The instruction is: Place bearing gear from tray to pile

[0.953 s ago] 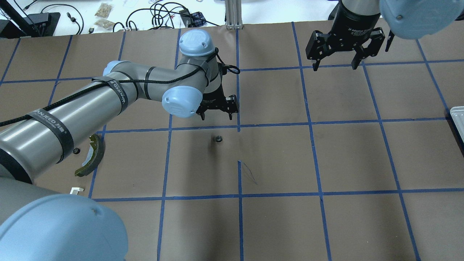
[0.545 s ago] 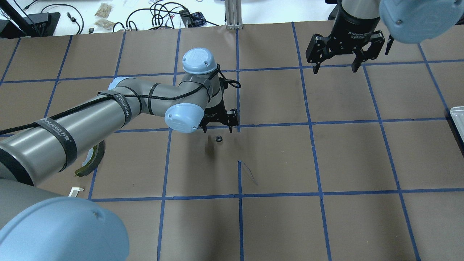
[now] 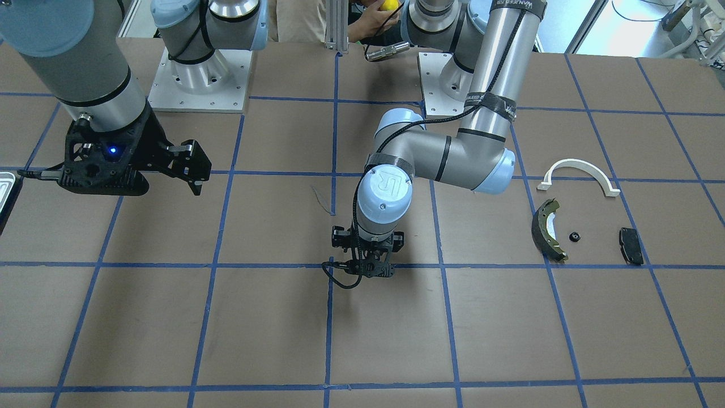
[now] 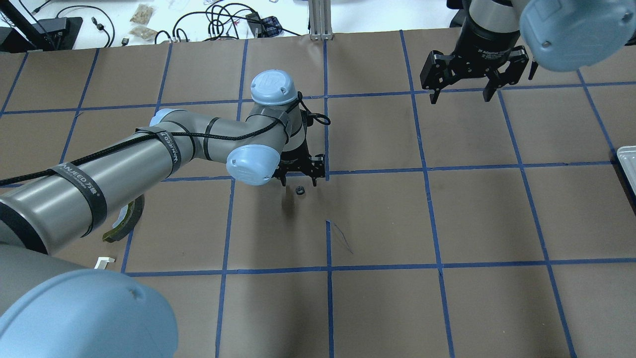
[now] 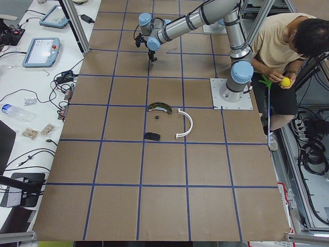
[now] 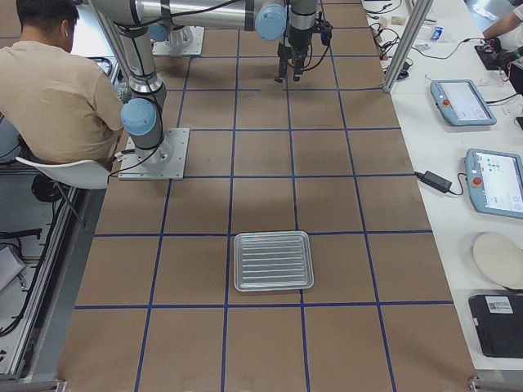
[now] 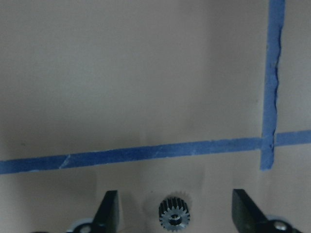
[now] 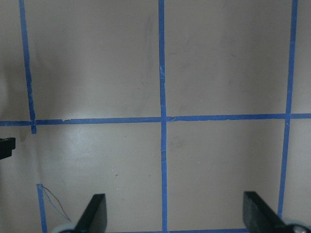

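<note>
Where the front-facing view hides the gear behind the left gripper (image 3: 365, 265), your overhead view shows it plainly. There the gear (image 4: 299, 190) lies on the table (image 4: 447, 223) just left of centre, right under the left gripper (image 4: 299, 181). The left wrist view adds what neither gives: the gear (image 7: 174, 217) sits at the bottom edge between the two fingers (image 7: 111, 209). Bare paper shows on both sides of it, so neither finger touches it. That gripper is spread wide and grips nothing.

The front-facing view in turn gives you the pile (image 3: 542, 226) at its right. You can see the shoe (image 3: 552, 246), white arch (image 3: 578, 170) and black pad (image 3: 631, 245), with a small black part (image 3: 575, 236) between shoe and pad. Overhead, the left arm (image 4: 99, 179) covers most of that. Only part of the shoe (image 4: 121, 227) and an end of the arch (image 4: 104, 260) show at lower left. The gear lies well apart from the pile.

Only the right side view shows you the whole tray (image 6: 272, 260), low in the frame. Overhead you get just a corner (image 4: 627, 158) at the right edge.

The right gripper (image 4: 460, 97), upper right overhead, is spread wide too. Its wrist view shows only taped paper between its fingers (image 8: 95, 213).
</note>
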{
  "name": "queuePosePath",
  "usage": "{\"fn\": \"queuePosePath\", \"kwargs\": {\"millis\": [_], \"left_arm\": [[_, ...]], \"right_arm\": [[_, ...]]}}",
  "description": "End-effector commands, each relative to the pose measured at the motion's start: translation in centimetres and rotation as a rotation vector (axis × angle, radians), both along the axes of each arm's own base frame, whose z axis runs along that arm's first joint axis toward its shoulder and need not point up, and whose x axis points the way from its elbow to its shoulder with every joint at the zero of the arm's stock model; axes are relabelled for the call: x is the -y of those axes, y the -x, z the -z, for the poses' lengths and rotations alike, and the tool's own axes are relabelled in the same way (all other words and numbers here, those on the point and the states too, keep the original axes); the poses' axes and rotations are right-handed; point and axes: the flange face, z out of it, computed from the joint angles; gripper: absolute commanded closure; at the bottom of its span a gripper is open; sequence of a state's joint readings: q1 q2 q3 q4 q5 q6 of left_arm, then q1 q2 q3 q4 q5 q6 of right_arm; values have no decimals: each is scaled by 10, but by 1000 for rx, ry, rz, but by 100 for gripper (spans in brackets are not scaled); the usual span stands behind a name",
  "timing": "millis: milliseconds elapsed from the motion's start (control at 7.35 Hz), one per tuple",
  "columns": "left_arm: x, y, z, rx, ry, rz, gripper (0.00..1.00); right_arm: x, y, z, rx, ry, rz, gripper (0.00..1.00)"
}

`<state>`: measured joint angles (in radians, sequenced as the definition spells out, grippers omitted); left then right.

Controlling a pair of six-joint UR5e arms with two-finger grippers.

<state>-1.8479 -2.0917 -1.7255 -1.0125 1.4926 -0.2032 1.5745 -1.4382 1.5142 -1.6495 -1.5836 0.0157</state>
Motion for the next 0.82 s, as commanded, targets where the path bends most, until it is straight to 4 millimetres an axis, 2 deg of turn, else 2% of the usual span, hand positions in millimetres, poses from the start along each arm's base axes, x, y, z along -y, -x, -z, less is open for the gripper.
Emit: {"fn": "queuePosePath", "kwargs": {"millis": [0,272,545,681], "left_arm": [[-2,1,1,3,-10,0,22],[-2,1,3,4,-13,1,34],[-2,0,6,6,-17,0,34],[-1,0,4,6,-14,0,53]], "right_arm": [[0,-1,0,2,5,-4,0],[0,-1,0,0,5,-7,0],[0,-1,0,0,3,-7,0],[0,-1,0,5,3,-9,0]]}}
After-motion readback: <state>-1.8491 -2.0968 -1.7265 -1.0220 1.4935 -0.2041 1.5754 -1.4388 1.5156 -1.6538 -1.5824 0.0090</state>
